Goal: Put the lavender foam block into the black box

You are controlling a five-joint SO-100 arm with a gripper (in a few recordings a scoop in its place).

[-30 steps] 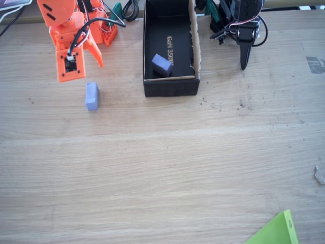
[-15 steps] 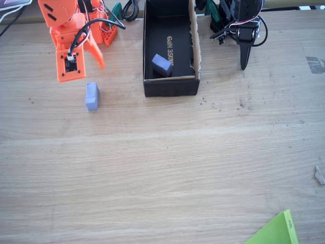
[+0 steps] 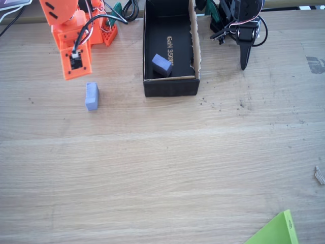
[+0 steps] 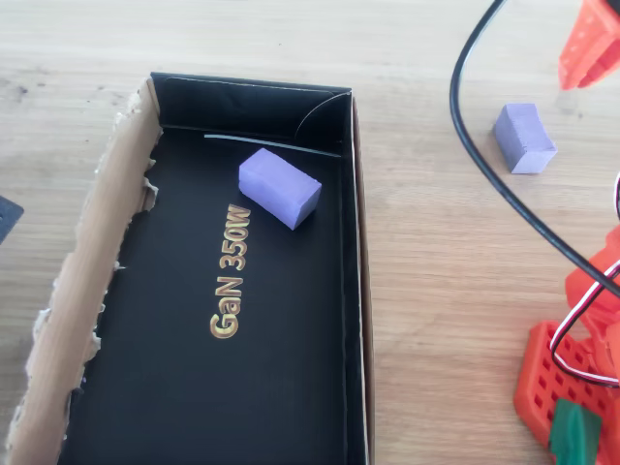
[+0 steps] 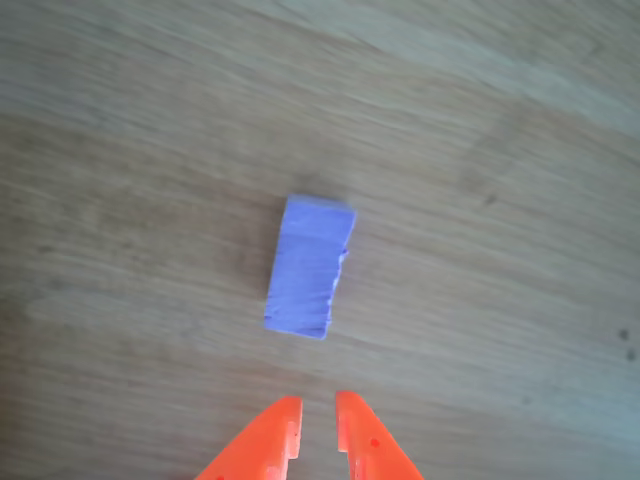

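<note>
Lavender foam block (image 5: 309, 265): flat on the table (image 3: 167, 168), outside the black box (image 3: 170, 86). Gripper (image 5: 317, 408): tips nearly closed, empty, just short. I judge descending thus would shove it.

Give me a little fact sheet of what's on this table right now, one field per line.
surface: wooden table
arm: orange, at the upper left of the fixed view
end effector: tips nearly together, holding nothing, just short of the lavender block
lavender block: lying on the bare table, left of the black box in the fixed view
black box: open on top, one torn cardboard edge, gold lettering on the floor
inside box: a purple block near one end
green sheet: at the bottom right corner of the fixed view
</note>
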